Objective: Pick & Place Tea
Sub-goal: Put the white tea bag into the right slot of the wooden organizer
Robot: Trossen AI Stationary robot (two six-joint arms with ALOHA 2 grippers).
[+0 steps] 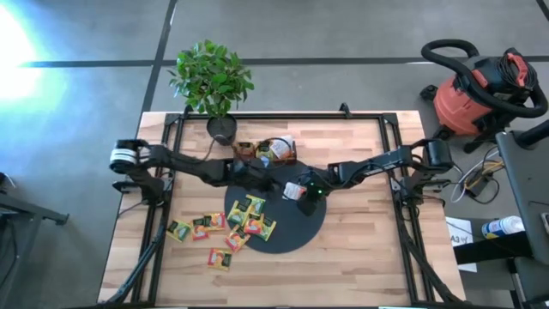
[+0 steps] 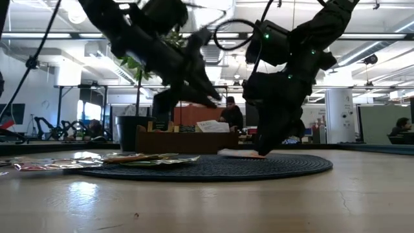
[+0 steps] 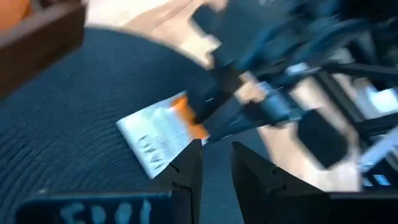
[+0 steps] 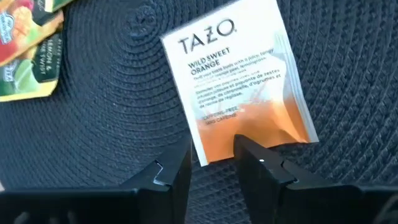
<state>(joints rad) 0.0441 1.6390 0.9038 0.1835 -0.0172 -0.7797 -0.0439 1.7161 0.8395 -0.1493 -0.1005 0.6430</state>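
The right hand (image 1: 296, 192) hangs low over the right part of the round black woven mat (image 1: 300, 230), which lies at the middle of the pale wooden surface (image 1: 360, 257). Its two dark fingers (image 4: 180, 168) close in on the orange edge of a flat white-and-orange paper tea sachet (image 4: 239, 81) printed "TAZO Wild Sweet Orange", which lies flat on the mat; whether the fingers already pinch that edge cannot be told.

The left hand (image 1: 257, 178) hovers just to the left of it, above the far part of the mat, with a narrow gap between its fingers (image 3: 186, 174) and nothing in them.

The other small square sachets (image 1: 225, 232), green, yellow and orange-red, lie scattered over the mat's left edge and on the wood beside it, towards the near left. A brown wooden compartment tray (image 1: 268, 151) stands at the far side of the surface, just beyond the mat. Left of it stands a leafy green plant in a dark pot (image 1: 214, 81).
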